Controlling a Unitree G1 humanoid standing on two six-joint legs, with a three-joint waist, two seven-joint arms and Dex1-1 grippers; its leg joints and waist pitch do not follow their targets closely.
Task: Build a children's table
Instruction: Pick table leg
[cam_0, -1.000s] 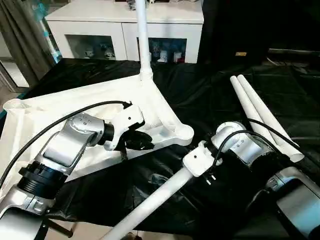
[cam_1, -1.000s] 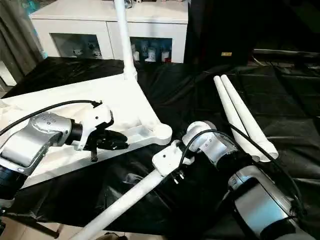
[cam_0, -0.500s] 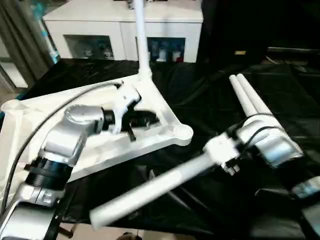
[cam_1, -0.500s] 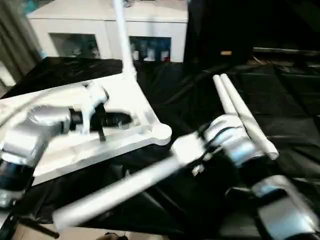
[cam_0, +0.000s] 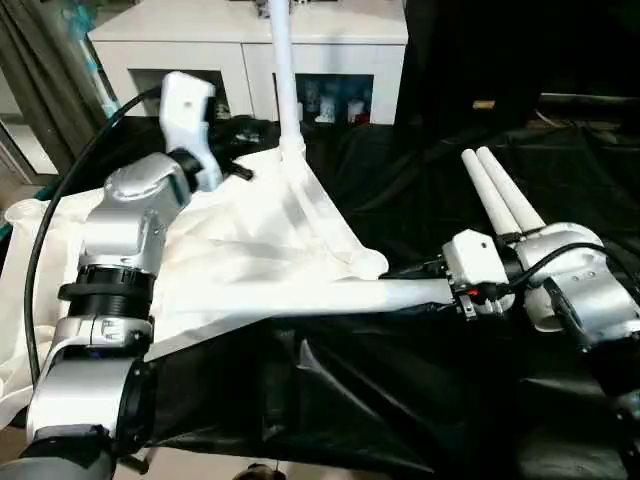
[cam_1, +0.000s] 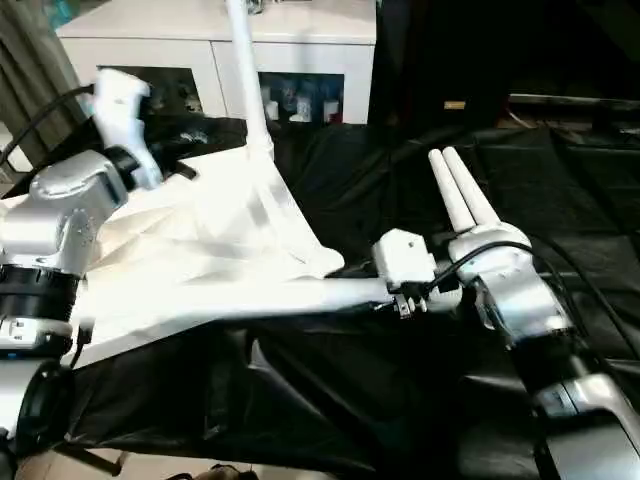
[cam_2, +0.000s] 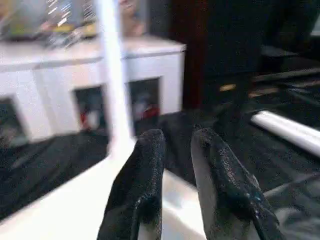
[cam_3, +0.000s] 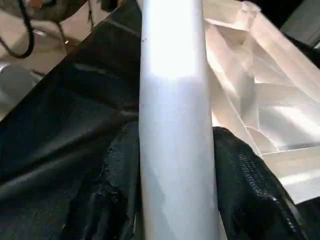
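The white tabletop (cam_0: 230, 240) lies underside up on black cloth, ribs and round corner sockets showing. One white leg (cam_0: 283, 70) stands upright in its far corner socket. My right gripper (cam_0: 432, 290) is shut on a second leg (cam_0: 320, 298), held about level and reaching left across the tabletop's near edge; the black fingers (cam_3: 240, 170) clasp the tube on both sides. My left gripper (cam_2: 177, 135) is raised over the tabletop's far side near the upright leg, its fingers (cam_2: 145, 175) a narrow gap apart with nothing between. Two more legs (cam_0: 495, 195) lie side by side at the right.
Black cloth (cam_0: 400, 180) covers the work surface and hangs in folds at the front. A white cabinet (cam_0: 200, 50) with glass-fronted shelves stands behind. A grey curtain (cam_0: 40, 60) hangs at the far left. A black cable (cam_0: 45, 230) loops along my left arm.
My right arm has swung its leg from slanting down toward the front left up to level across the tabletop's near edge. My left arm has lifted off the tabletop toward the far side.
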